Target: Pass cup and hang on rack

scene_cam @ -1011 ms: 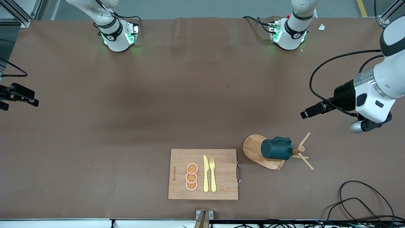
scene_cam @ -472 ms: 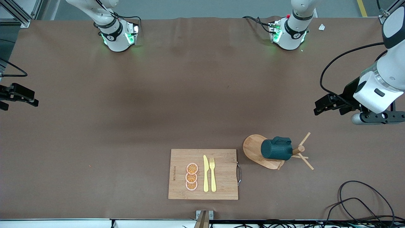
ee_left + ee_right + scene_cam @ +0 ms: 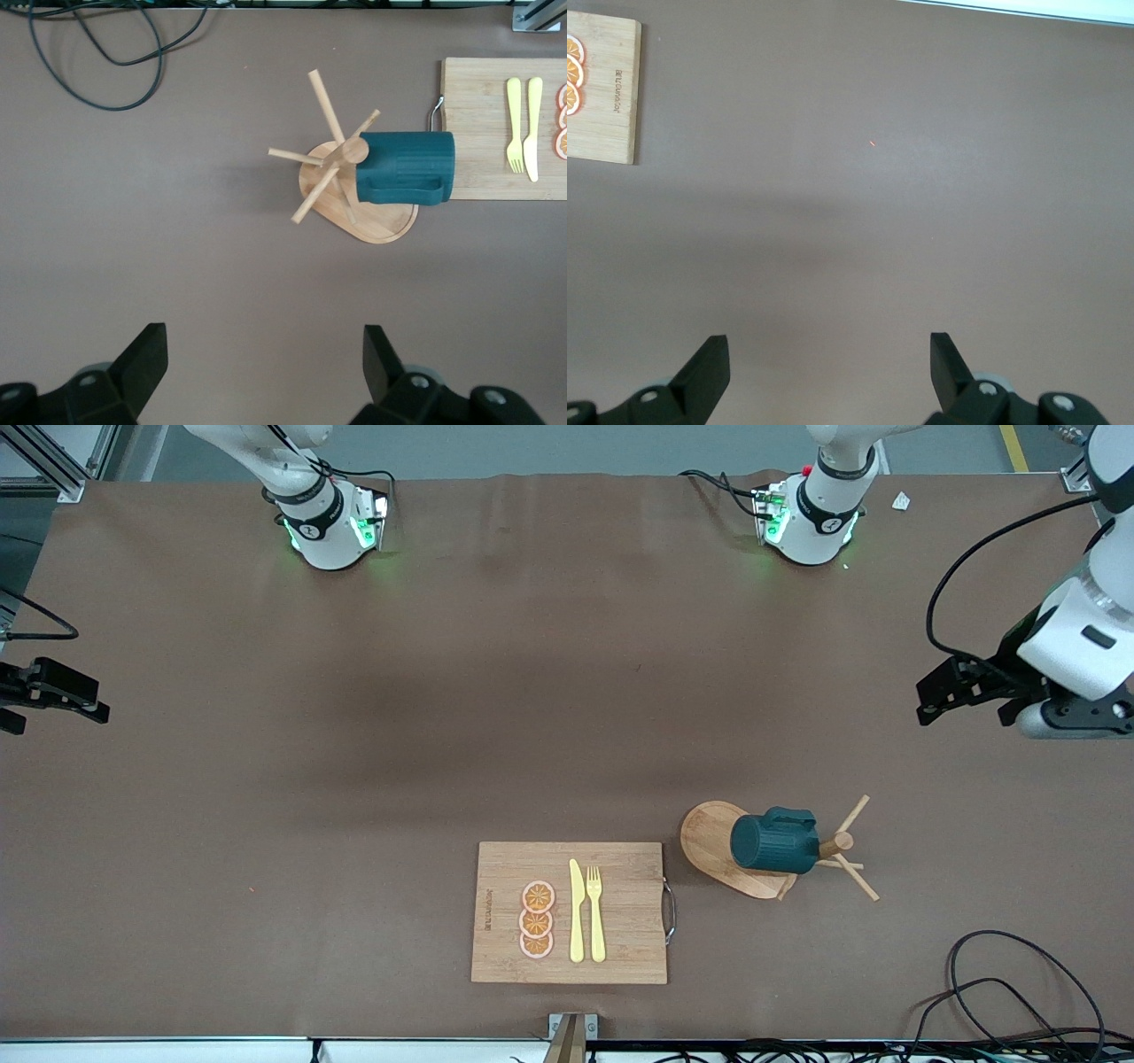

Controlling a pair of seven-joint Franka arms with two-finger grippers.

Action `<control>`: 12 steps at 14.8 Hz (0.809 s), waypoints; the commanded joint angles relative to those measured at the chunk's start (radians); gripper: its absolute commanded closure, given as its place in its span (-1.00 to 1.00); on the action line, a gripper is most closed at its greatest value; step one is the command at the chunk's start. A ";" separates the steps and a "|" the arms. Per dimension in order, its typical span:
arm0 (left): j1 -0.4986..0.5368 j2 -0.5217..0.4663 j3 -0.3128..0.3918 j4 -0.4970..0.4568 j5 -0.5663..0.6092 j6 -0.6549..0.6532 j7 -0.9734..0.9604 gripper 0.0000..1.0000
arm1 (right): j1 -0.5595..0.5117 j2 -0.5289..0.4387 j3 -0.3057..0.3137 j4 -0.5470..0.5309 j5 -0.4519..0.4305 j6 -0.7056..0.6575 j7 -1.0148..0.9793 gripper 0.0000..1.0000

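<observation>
The dark teal cup [image 3: 773, 840] hangs sideways at the post of the wooden rack [image 3: 713, 837], above its oval base, with no gripper touching it. The rack stands near the front camera, toward the left arm's end of the table. In the left wrist view the cup [image 3: 407, 166] and the rack [image 3: 381, 223] lie well clear of my left gripper [image 3: 266, 341], which is open and empty. That left gripper [image 3: 952, 686] hovers over bare table near the table's end. My right gripper [image 3: 62, 695] waits at the other end, open and empty [image 3: 830, 350].
A wooden cutting board [image 3: 620, 948] with orange slices [image 3: 537, 919], a yellow knife [image 3: 577, 911] and a fork [image 3: 595, 912] lies beside the rack, toward the right arm's end. Black cables [image 3: 1019, 983] coil at the near corner by the left arm's end.
The left arm has drawn back from the rack toward its end of the table and turned its wrist. Cup, rack and right arm have not moved.
</observation>
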 commanded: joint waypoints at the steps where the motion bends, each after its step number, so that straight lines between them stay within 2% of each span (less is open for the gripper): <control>1: -0.086 -0.117 0.129 -0.130 -0.035 0.011 0.032 -0.95 | -0.003 -0.018 0.001 -0.013 0.004 -0.001 -0.011 -1.00; 3: -0.089 -0.180 0.141 -0.203 -0.035 0.032 0.034 -0.95 | -0.005 -0.018 0.000 -0.013 0.004 -0.001 -0.012 -1.00; 6: -0.148 -0.270 0.208 -0.329 -0.035 0.089 0.035 -0.95 | -0.005 -0.018 0.000 -0.013 0.004 -0.002 -0.012 -1.00; 12: -0.145 -0.264 0.212 -0.326 -0.027 0.101 0.137 -0.97 | -0.008 -0.018 0.000 -0.013 0.004 -0.001 -0.014 -1.00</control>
